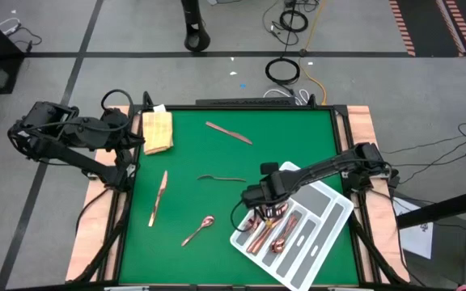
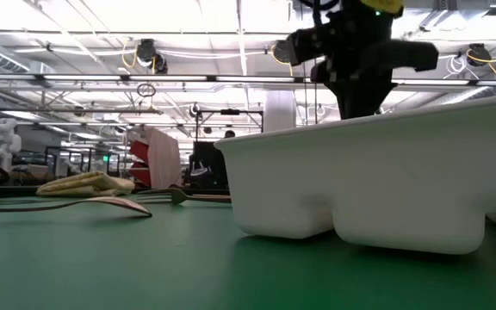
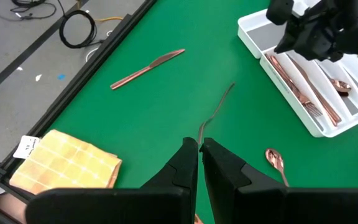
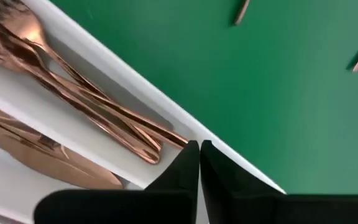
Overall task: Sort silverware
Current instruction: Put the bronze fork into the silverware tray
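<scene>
The white divided tray (image 1: 324,199) lies at the table's right, near side, with several copper forks (image 4: 73,87) and a knife (image 4: 42,152) in its compartments. My right gripper (image 1: 259,214) hovers shut and empty, pointing down over the tray's left end wall (image 4: 166,109). On the green mat lie a knife (image 1: 229,132) at the far side, a fork (image 1: 221,179) in the middle, a second knife (image 1: 158,198) to the left and a spoon (image 1: 199,230) near the front. My left gripper (image 3: 199,149) waits shut and empty, raised at the table's far left.
A folded yellow cloth (image 1: 157,131) lies at the mat's far left corner, beside my left arm. The mat has a raised black frame (image 1: 249,105) and wooden side strips. Cables lie on the floor beyond the far edge. Open mat stretches between the loose pieces.
</scene>
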Robot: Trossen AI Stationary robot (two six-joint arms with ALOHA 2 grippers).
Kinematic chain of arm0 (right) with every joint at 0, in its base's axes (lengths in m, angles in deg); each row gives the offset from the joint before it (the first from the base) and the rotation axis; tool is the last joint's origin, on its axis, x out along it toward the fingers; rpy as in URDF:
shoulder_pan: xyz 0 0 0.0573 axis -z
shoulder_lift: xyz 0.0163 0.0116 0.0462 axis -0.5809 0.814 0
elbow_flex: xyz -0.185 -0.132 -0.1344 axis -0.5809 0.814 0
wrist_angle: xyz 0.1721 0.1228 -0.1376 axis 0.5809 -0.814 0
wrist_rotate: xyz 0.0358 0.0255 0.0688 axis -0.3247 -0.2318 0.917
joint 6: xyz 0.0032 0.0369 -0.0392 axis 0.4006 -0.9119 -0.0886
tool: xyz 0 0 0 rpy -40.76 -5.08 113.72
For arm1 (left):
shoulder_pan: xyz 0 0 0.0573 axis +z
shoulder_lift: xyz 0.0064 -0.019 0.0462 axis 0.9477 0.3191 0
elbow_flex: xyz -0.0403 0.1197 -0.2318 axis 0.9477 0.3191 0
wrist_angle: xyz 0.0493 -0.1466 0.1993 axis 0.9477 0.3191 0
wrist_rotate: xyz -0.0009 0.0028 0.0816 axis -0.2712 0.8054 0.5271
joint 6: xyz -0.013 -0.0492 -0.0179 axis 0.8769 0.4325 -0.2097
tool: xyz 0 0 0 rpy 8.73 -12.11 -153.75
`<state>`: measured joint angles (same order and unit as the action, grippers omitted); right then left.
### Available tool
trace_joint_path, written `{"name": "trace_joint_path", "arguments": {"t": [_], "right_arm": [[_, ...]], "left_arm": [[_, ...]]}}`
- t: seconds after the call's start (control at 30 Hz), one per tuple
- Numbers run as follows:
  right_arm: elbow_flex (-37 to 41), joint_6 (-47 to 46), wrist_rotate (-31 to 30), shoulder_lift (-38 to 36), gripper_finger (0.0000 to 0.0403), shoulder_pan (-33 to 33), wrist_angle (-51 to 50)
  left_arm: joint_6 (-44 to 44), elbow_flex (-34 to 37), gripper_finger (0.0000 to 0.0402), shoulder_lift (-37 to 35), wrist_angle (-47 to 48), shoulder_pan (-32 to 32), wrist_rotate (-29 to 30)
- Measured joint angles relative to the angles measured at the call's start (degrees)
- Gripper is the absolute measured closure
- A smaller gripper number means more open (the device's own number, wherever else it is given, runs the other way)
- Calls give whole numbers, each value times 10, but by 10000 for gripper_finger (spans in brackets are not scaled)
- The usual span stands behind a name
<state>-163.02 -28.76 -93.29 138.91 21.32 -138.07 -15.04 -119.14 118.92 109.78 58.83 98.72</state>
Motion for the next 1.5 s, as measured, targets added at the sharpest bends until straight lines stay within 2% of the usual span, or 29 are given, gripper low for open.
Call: {"name": "trace_joint_path", "arguments": {"t": [0.6,1.3,1.5], "right_arm": [[93,-36,31,0,403,-1,94],[94,-61,48,39,403,-8,141],[49,-62,61,38,403,-22,138]], "left_arm": [[-15,0,370,0,0,0,0],[-25,0,370,0,0,0,-4],[-25,0,370,-3,0,0,-5]]}}
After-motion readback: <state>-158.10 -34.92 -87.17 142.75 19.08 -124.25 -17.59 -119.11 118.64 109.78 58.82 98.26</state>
